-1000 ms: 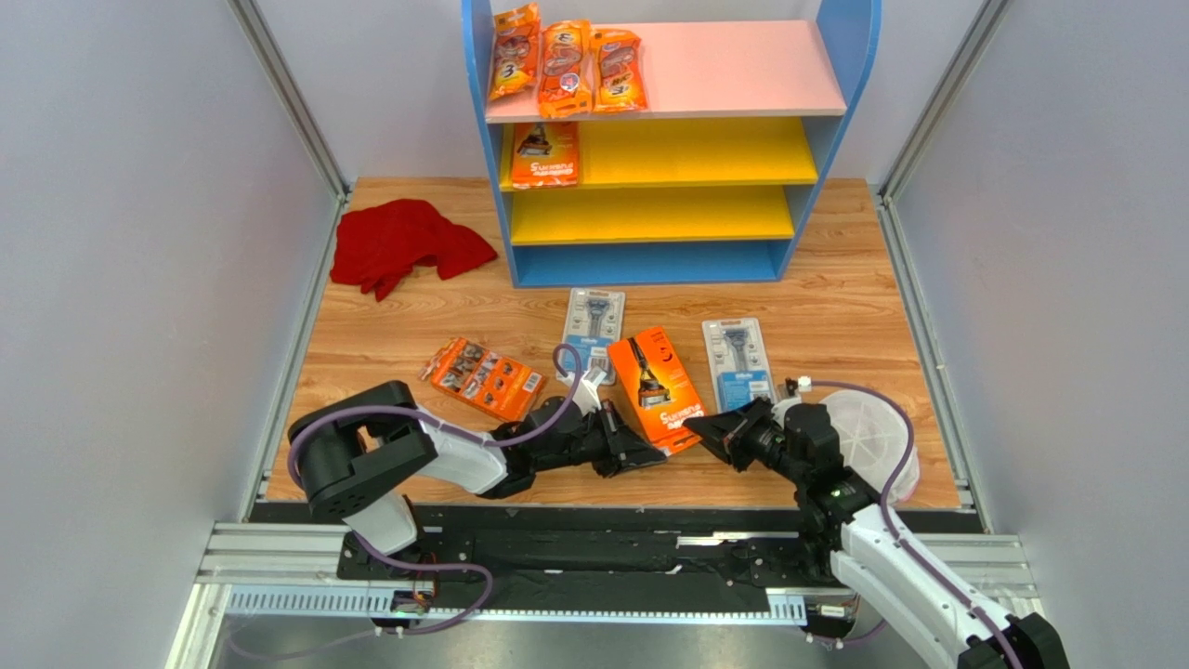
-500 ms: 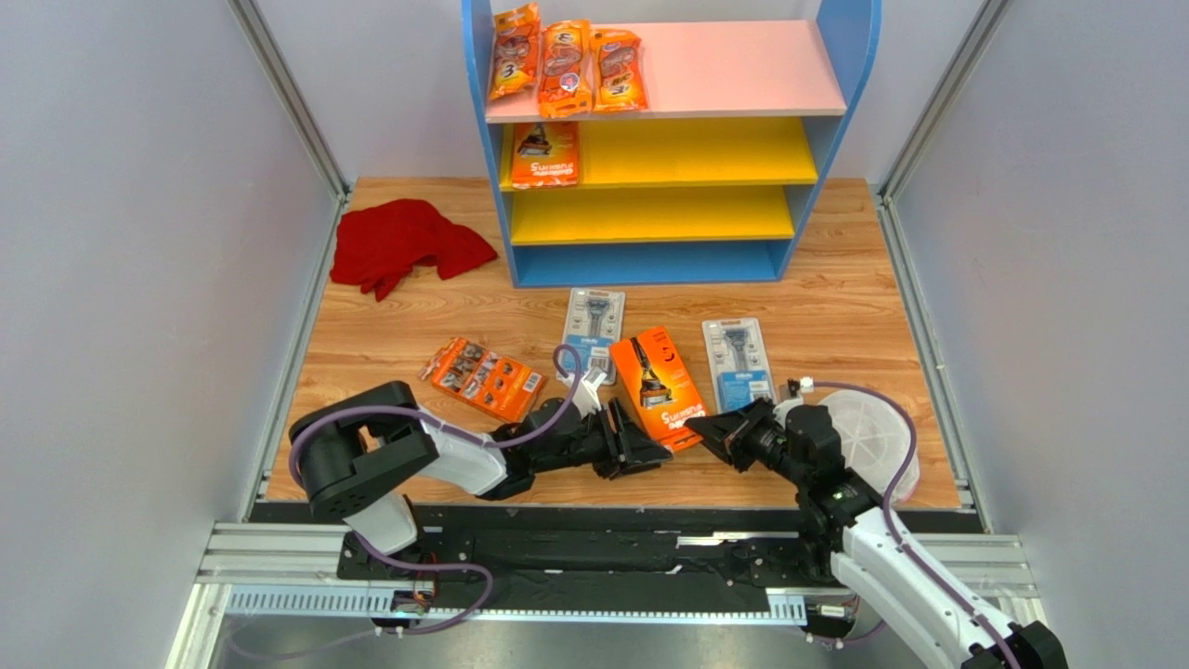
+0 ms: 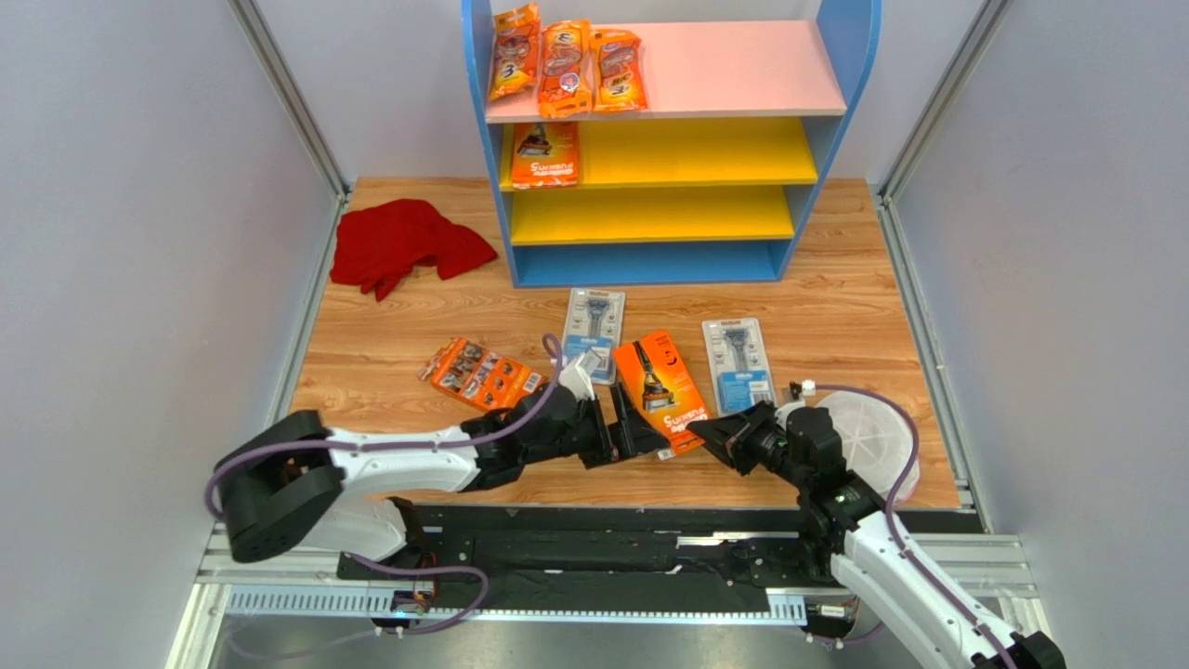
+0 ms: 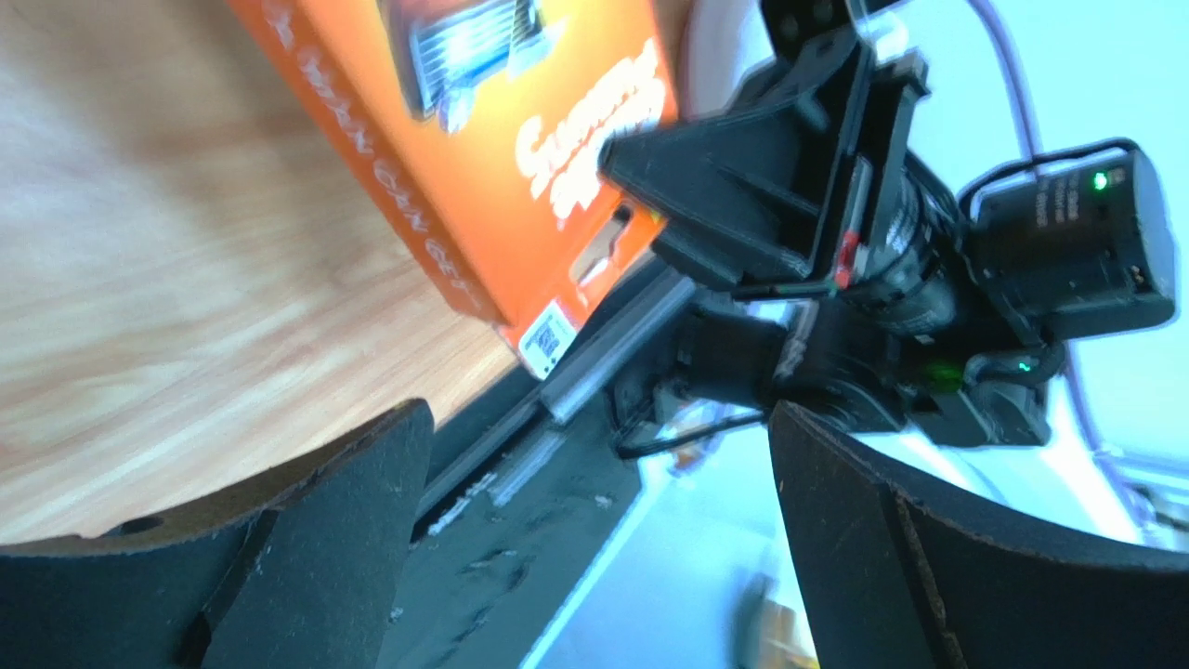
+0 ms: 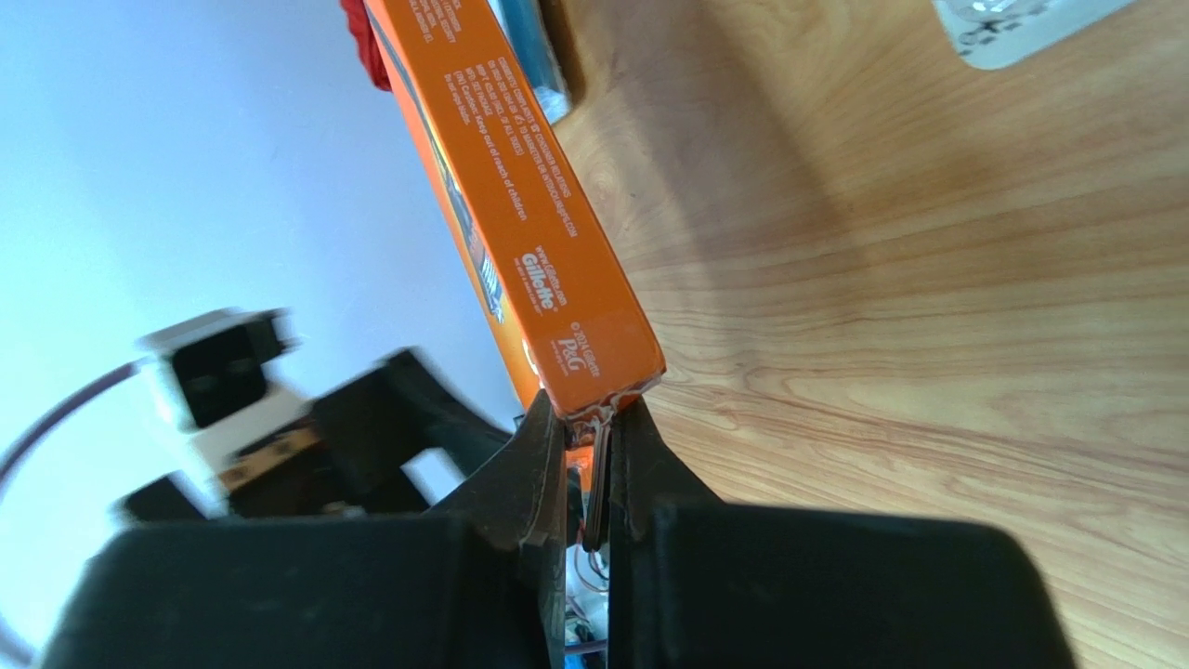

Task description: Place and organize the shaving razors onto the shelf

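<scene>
The orange box (image 5: 551, 265) bears "Gillette" and a "P&G" mark on its narrow side.

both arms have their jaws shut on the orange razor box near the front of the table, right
Not quite. Only the right jaws are shut on the orange razor box, pinching its near corner. The left jaws stand wide open next to it and grip nothing. The left wrist view shows the open jaws, and the right wrist view shows the pinch.
</scene>
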Action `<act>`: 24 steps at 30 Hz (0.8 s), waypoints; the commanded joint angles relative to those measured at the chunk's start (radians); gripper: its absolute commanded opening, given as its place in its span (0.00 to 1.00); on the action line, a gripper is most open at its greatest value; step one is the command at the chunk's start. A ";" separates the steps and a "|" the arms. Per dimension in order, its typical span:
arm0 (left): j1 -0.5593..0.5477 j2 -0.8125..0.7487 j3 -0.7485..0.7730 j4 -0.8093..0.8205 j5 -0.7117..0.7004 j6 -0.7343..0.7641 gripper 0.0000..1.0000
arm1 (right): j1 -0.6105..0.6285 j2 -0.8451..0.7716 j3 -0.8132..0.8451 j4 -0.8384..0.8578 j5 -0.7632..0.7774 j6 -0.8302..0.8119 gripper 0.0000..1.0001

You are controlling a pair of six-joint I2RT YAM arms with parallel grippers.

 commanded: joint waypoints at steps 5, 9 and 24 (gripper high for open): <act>-0.004 -0.307 0.282 -0.968 -0.390 0.275 0.99 | 0.004 -0.010 0.000 -0.067 -0.002 -0.071 0.00; 0.001 -0.468 0.285 -1.215 -0.535 0.258 0.99 | 0.005 0.033 0.121 -0.168 -0.009 -0.158 0.00; 0.215 -0.645 0.212 -1.316 -0.425 0.342 0.99 | 0.017 0.189 0.402 -0.176 -0.052 -0.247 0.00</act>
